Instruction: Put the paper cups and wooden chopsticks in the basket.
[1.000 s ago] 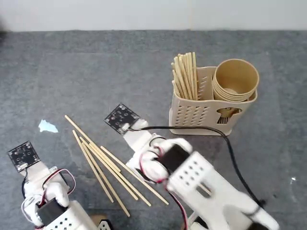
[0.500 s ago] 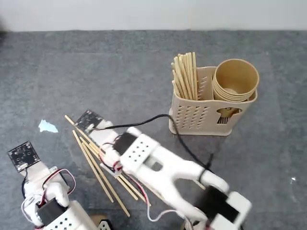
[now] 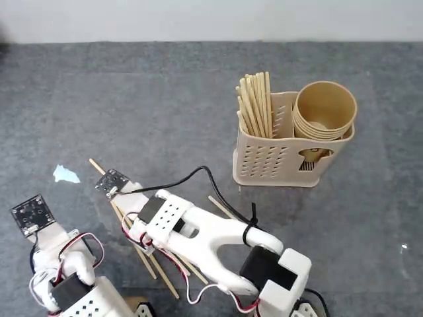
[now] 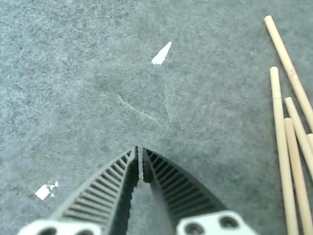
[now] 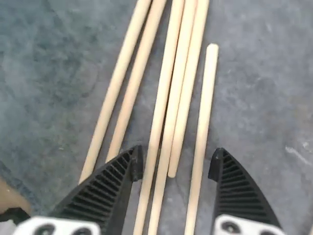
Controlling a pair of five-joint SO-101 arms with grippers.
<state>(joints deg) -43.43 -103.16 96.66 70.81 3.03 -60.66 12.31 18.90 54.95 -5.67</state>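
Progress check, high view.

- The basket is sitting at about 2 o'clock on the counter.
- A stack of paper cups is nesting in its 3 o'clock compartment.
- A bundle of chopsticks is standing upright in the 9 o'clock compartment.
- Every cup I am seeing is inside the basket, so I am judging the cup part done.

Left to do: several loose chopsticks are lying flat at about 7 to 8 o'clock on the counter, well apart from the basket. They are running roughly parallel, from 10 toward 4 o'clock. Your right arm is stretching across the middle of the pile.

Right pincer: you are holding it open, low over the loose chopsticks. The jaws are straddling several sticks, one of them ending between the jaws. Nothing is being gripped yet. I cannot tell whether the tips are touching the counter.

Left pincer: you are keeping it closed on nothing, over bare counter at the 7 o'clock corner. The stick ends are lying near it, off to one side. A paper scrap is lying ahead of it.

Judgement: roughly past halfway. The cups are finished, a good share of the sticks is in, and one pile is waiting. Closing on several sticks at once is risking a splayed or slipping grasp.
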